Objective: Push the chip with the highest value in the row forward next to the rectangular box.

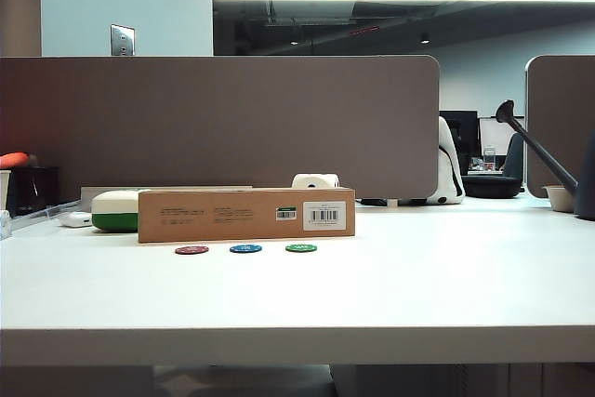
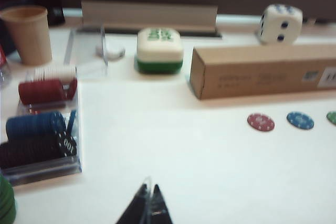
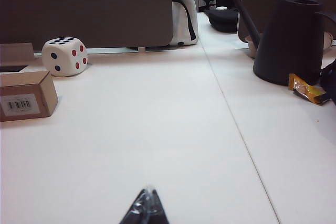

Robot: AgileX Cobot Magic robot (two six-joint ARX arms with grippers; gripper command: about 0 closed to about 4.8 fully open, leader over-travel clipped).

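Three chips lie in a row just in front of the rectangular box [image 1: 246,215]: a dark red chip [image 1: 191,250], the blue chip [image 1: 245,248] in the middle, and a green chip [image 1: 301,248]. The left wrist view shows the box [image 2: 262,71] with the red chip [image 2: 261,122], blue chip [image 2: 300,120] and the edge of the green chip [image 2: 332,117]. My left gripper [image 2: 148,190] is shut and empty, hovering over bare table well short of the chips. My right gripper [image 3: 148,192] is shut and empty too, with the box end [image 3: 26,94] in its view. Neither gripper appears in the exterior view.
A white-and-green case [image 1: 115,210] sits left of the box, a white die [image 2: 281,23] behind it. A clear chip rack [image 2: 44,124] and a paper cup [image 2: 28,34] stand at the far left. A dark watering can [image 3: 291,38] and a snack wrapper [image 3: 307,89] are at the right.
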